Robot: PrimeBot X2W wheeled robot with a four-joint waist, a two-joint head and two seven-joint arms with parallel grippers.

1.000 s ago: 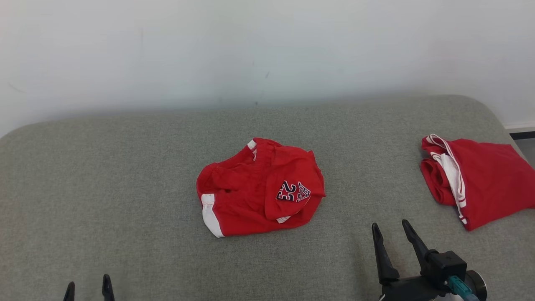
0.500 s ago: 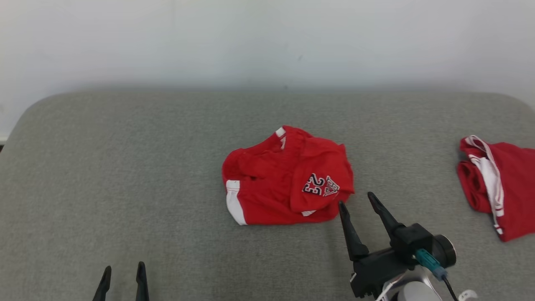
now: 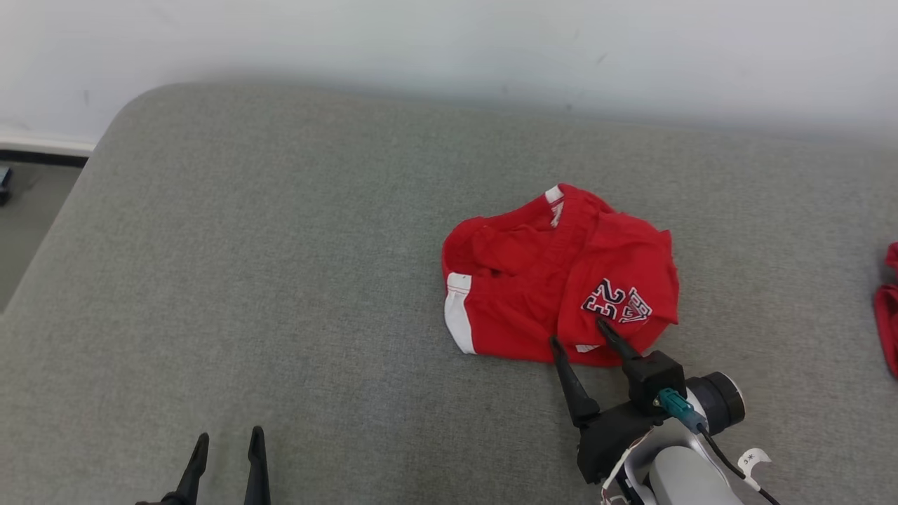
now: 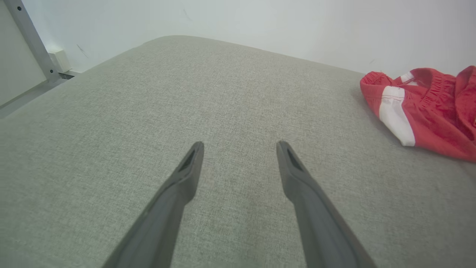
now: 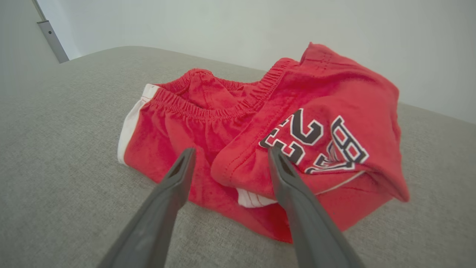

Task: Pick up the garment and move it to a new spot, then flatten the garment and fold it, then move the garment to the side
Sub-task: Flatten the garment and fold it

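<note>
Your right gripper [image 3: 577,331] sits at the near edge of the crumpled red shorts with white side stripes and a dark "23" print [image 3: 554,280]. Its fingers are spread wide and empty, and the hem of the folded-over printed flap lies between them, probably to pinch that raised layer. The shorts lie right of centre on the grey fabric-covered worktop [image 3: 280,245]. Your left gripper [image 3: 230,433] waits wide and empty over bare fabric — well apart.
</note>
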